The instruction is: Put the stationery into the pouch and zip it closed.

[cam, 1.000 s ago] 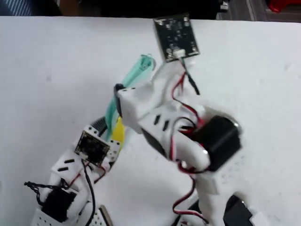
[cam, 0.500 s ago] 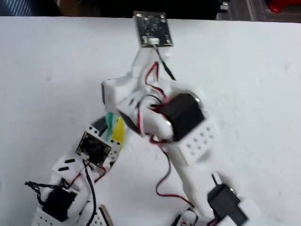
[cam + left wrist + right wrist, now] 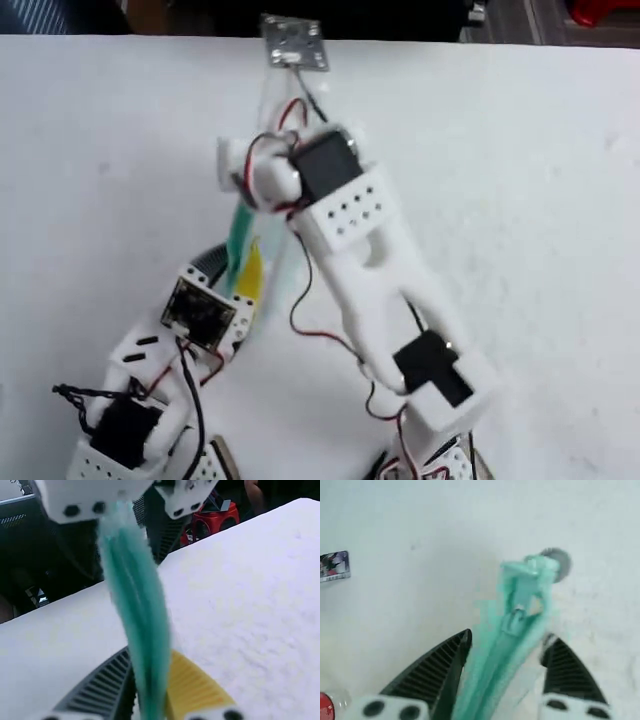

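right arm [image 3: 352, 262] swings left and stretches farther across the table [image 3: 520, 150], its wrist camera board [image 3: 293, 42] reaching the far edge, black motor moving farther out, covering more of the teal pouch [image 3: 240, 232]

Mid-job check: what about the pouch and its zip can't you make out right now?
High view: the right arm lies over most of the pouch, hiding its opening.
Right wrist view: the zip slider is blurred; closed or not, unclear.
Left wrist view: the pouch is blurred, its end in the left pincer cut off.
Contents: hidden by the pouch's walls.
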`<state>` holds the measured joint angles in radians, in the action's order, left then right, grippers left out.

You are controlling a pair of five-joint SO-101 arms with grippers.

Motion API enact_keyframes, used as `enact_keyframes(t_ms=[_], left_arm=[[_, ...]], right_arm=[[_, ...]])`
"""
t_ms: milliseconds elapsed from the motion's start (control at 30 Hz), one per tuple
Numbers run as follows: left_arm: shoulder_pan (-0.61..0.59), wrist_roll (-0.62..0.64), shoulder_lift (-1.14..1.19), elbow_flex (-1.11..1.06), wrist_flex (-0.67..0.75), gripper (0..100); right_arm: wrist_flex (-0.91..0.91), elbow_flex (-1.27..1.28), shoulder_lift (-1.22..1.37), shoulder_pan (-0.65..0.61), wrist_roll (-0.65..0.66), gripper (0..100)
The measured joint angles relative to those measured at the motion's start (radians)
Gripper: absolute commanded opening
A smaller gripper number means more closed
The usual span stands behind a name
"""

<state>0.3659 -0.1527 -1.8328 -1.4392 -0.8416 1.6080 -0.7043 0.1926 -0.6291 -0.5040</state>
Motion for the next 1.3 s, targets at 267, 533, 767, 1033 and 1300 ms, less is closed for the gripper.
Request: enact_keyframes(t_ms=[267, 533, 767, 1033, 1300], left_arm=[[0.005, -0.023, 0.012, 0.087, -0.183, 26], [-0.003, -0.020, 0.002, 0.305, -0.399, 26], [-0.170, 0.014, 0.002, 0.322, -0.387, 26], [-0.364, 0.164, 0.002, 0.308, -0.270, 26], [-0.428, 0.245, 0.015, 0.040, 0.051, 26]], right_arm=[[0.020, -0.106, 0.044, 0.129, 0.005, 1.6], [-0.026, -0.221, 0.098, 0.114, 0.035, 1.6], [-0.038, -0.247, 0.144, 0.140, 0.195, 1.6], [-0.051, -0.149, 0.281, 0.341, 0.370, 1.6], [-0.054, -0.152, 0.474, 0.439, 0.647, 1.7]])
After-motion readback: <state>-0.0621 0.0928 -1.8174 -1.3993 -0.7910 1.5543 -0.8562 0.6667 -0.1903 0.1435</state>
